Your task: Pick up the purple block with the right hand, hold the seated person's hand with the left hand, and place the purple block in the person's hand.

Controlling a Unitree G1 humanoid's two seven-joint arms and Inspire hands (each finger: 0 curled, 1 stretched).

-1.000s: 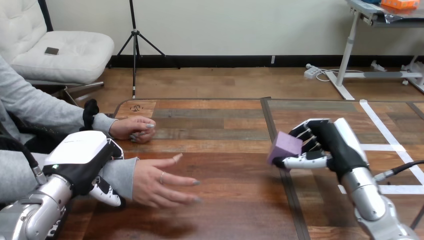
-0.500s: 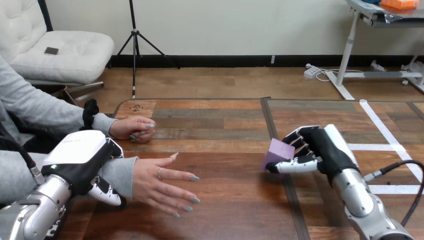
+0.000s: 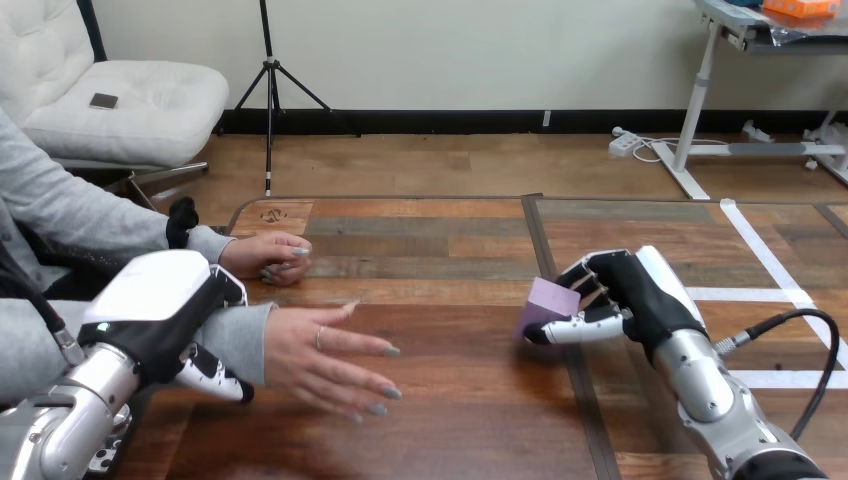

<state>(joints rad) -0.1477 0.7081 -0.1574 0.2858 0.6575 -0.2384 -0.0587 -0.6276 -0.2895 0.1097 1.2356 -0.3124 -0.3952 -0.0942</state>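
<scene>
Purple block (image 3: 548, 305) pinched by right hand (image 3: 640, 295) (left hand (image 3: 155, 310) clasping person's wrist (image 3: 240, 335)), liable to slip from shallow grip mid-carry.

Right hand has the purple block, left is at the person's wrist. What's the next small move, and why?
Probably ease the right hand leftward toward the person's open hand: the purple block is gripped in it, bare table separates them, and the left hand curls round the person's wrist.

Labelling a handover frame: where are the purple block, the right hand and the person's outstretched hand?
purple block (image 3: 548, 303), head view, its front face.
right hand (image 3: 630, 290), head view, its black palm.
person's outstretched hand (image 3: 305, 355), head view, its middle.
</scene>
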